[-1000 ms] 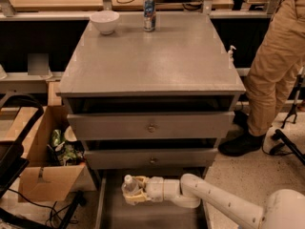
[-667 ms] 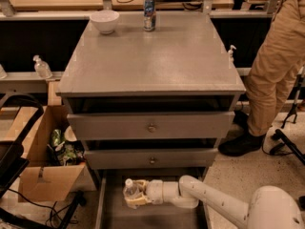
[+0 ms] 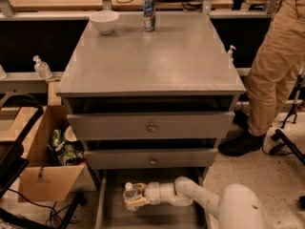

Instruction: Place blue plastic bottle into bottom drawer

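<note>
The bottom drawer (image 3: 157, 216) is pulled out under the grey cabinet, its flat grey floor showing. My gripper (image 3: 133, 197) reaches into it from the right on a white arm, low over the drawer's left part. It is shut on the blue plastic bottle (image 3: 129, 193), a clear bottle with a white cap, held upright between the yellowish fingers (image 3: 138, 202). The bottle's lower part is hidden by the fingers, so I cannot tell whether it touches the drawer floor.
Two upper drawers (image 3: 151, 126) with round knobs are shut. A white bowl (image 3: 104, 21) and a slim drink can (image 3: 149, 6) stand on the cabinet top. An open cardboard box (image 3: 43, 159) sits at left, a pump bottle (image 3: 41, 67) on a shelf, a person (image 3: 271, 66) at right.
The view has not shifted: the cabinet sits in the same place. The gripper and bottle are now lower in the drawer.
</note>
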